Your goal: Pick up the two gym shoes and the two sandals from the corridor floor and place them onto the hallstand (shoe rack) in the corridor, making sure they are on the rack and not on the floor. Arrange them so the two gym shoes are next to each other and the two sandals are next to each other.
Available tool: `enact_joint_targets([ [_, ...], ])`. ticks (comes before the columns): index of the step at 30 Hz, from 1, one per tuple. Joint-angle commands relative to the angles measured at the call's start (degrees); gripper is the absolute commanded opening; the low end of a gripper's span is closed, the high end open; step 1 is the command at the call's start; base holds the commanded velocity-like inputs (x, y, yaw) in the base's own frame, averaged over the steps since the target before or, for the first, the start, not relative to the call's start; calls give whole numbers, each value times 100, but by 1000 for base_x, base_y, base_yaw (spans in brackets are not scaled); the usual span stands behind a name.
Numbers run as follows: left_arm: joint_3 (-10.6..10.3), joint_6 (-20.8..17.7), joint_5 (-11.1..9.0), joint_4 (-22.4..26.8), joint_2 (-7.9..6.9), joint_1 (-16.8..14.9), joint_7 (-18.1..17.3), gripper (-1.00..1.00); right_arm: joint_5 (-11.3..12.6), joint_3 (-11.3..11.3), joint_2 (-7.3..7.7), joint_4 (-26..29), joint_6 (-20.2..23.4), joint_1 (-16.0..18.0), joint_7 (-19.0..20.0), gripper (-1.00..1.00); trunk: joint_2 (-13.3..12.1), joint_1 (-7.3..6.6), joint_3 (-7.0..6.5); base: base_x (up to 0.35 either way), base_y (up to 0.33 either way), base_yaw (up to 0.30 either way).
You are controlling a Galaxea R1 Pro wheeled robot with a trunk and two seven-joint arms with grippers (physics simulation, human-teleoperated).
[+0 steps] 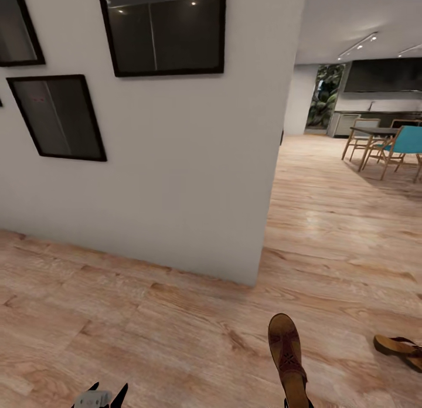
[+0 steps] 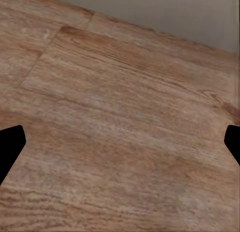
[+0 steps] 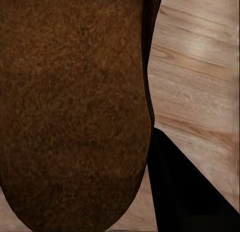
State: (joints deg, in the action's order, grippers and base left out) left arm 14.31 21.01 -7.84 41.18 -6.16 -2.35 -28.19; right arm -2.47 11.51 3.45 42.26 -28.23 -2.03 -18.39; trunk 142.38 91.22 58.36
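The sandal (image 1: 288, 355) held up at the robot's right side looks like a light, flat thing, and I'd judge it fairly stiff through the sole but thin enough to twist or slip if it is gripped only at one end; the sensible hold is across the sole near the heel or mid-foot, clear of the soft straps, which would give under pressure. It is brown, with a tan insole and dark reddish-brown woven straps over the toe, and it points toward the white wall (image 1: 176, 179), seemingly raised off the floor. Up close from the right wrist, its grainy brown underside (image 3: 70, 112) sits right against the camera with a dark finger (image 3: 180, 192) alongside, so the right gripper appears clamped on it, though the contact itself sits at the picture's lower edge. The second sandal (image 1: 401, 349) lies on the corridor floor (image 1: 146, 320) off to the right, well apart from the first. The left gripper (image 1: 101, 396) hangs low at the left, fingers spread wide with only bare planks between them (image 2: 120, 142). Black-framed pictures (image 1: 164, 30) hang on the wall, and beyond its corner a dining table with wooden chairs and one teal chair (image 1: 404, 141) stands in the open room.
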Motion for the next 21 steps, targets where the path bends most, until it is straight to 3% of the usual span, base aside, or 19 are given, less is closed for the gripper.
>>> enact_joint_targets([
  [1,11,-9,-51,-5,1,-2,-55,100,-8,27,6,4,3,1,-50,-100,2,0,4,26,23,-300],
  [21,11,-9,-46,-5,1,-2,-56,100,-8,27,6,1,4,1,-50,-100,2,0,4,3,2,-300],
])
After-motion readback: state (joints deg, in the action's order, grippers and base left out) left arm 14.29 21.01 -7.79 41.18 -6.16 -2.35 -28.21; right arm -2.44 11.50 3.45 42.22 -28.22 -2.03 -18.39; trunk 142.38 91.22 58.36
